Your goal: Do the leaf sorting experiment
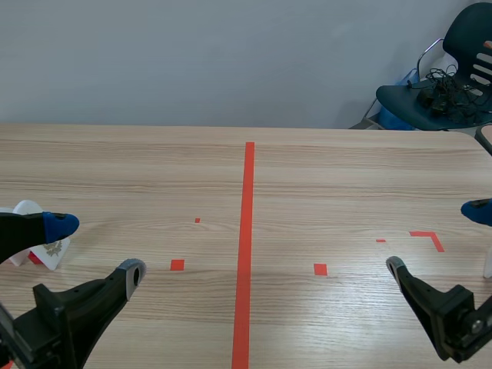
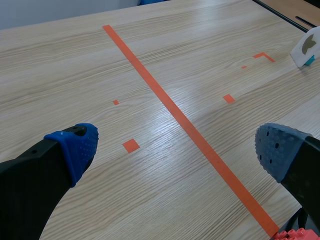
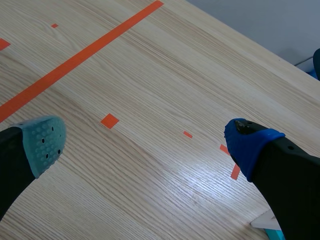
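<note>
A small white leaf card, printed with a pale leaf and standing on a red foot, sits at the desk's left side, partly hidden by a finger of the left hand. A second leaf card, on a teal foot, stands near the right hand. Both hands hang low over the wood with their fingers spread wide, grasping nothing.

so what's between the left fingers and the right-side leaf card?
Nothing: left wrist view shows bare table, only tape marks, between left fingers and leaf card.
</note>
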Robot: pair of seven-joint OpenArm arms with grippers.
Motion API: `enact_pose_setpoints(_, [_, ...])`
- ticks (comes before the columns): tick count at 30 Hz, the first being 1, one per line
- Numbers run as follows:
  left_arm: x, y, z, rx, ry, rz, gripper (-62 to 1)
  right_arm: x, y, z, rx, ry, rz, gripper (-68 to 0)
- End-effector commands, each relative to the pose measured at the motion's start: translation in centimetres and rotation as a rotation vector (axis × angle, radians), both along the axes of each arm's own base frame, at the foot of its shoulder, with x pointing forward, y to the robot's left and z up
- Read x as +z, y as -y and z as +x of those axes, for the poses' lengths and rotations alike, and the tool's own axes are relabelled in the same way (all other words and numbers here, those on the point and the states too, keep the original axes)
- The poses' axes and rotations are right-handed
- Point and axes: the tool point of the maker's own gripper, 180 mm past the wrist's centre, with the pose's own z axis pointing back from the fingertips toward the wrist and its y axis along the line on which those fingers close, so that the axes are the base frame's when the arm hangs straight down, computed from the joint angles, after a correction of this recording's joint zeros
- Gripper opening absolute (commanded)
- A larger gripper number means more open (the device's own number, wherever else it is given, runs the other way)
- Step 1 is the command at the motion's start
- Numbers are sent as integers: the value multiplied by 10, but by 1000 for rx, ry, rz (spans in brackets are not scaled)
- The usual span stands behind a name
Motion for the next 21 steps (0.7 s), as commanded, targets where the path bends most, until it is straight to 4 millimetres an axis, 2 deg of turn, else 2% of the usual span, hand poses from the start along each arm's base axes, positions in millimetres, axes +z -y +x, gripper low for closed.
enact_pose_setpoints(1, [7, 0, 3, 9, 25, -15, 14, 13, 2, 7, -5, 47, 6, 4])
enact_pose_setpoints(16, [7, 0, 3, 9, 24, -15, 14, 13, 2, 7, -5, 47, 6, 4])
enact_pose_setpoints(21, [-1, -4, 2, 18, 3, -10, 14, 13, 2, 7, -5, 47, 6, 4])
